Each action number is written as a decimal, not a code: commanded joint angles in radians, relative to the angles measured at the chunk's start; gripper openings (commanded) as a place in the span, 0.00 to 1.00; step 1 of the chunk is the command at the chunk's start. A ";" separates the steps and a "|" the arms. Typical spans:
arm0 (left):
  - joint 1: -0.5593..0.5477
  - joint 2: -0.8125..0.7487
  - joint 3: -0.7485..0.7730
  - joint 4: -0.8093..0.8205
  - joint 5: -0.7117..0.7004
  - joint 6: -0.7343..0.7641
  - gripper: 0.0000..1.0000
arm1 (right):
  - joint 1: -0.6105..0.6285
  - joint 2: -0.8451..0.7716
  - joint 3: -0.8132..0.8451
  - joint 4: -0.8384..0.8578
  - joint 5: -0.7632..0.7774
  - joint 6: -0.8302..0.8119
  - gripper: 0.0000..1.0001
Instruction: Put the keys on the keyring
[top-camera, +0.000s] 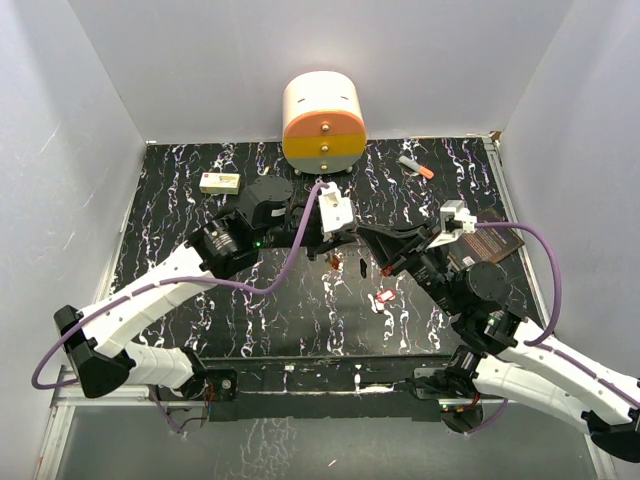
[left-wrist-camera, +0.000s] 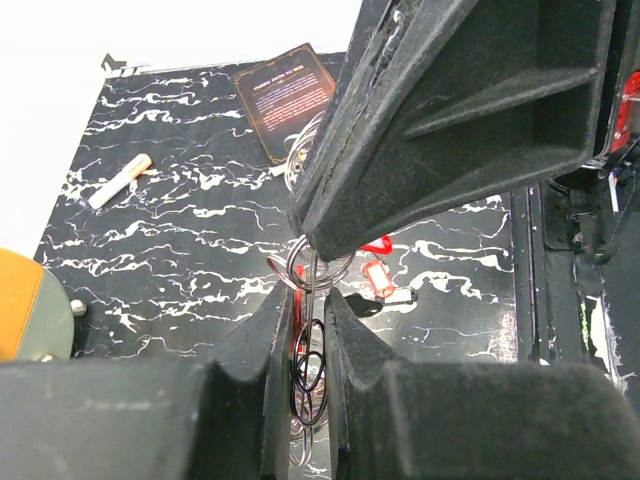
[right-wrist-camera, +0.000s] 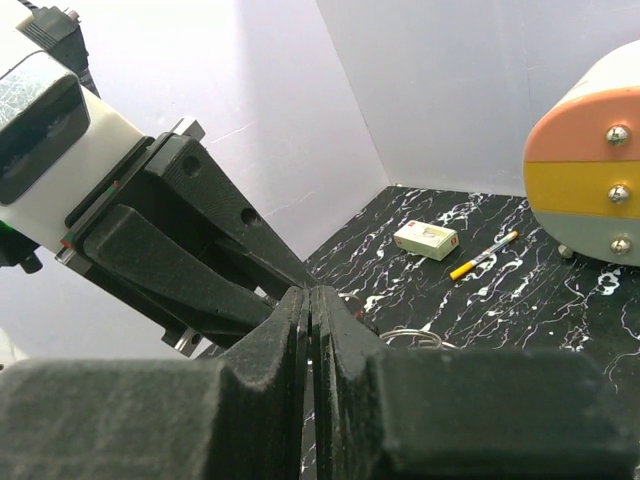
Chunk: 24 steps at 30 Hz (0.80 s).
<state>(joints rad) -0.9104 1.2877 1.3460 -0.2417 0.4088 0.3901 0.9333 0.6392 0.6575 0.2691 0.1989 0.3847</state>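
Mid-table, both arms meet nose to nose. Left gripper (left-wrist-camera: 308, 310) clenched on the keyring (left-wrist-camera: 291, 268): the thin metal loop stands on edge in the narrow slot between its fingers, top arc poking out above the fingertips. Right gripper (left-wrist-camera: 322, 228) comes in from above, fingers pressed flat together, tips touching the ring's upper arc; cannot tell whether they pinch it. Red-headed keys (left-wrist-camera: 378, 278) hang from the ring, above the black marbled table (left-wrist-camera: 180, 260).
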 joint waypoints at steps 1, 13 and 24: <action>0.008 -0.006 0.062 -0.044 -0.052 0.011 0.00 | 0.002 -0.059 0.013 0.055 -0.014 0.028 0.08; 0.008 0.019 0.105 -0.097 -0.095 0.076 0.00 | 0.002 -0.073 0.047 -0.095 -0.071 0.072 0.08; 0.008 0.007 0.093 -0.138 -0.096 0.207 0.00 | 0.002 -0.087 0.135 -0.231 -0.008 0.085 0.16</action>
<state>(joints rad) -0.9058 1.3209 1.4048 -0.4000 0.3260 0.5331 0.9333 0.5678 0.6998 0.0391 0.1516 0.4564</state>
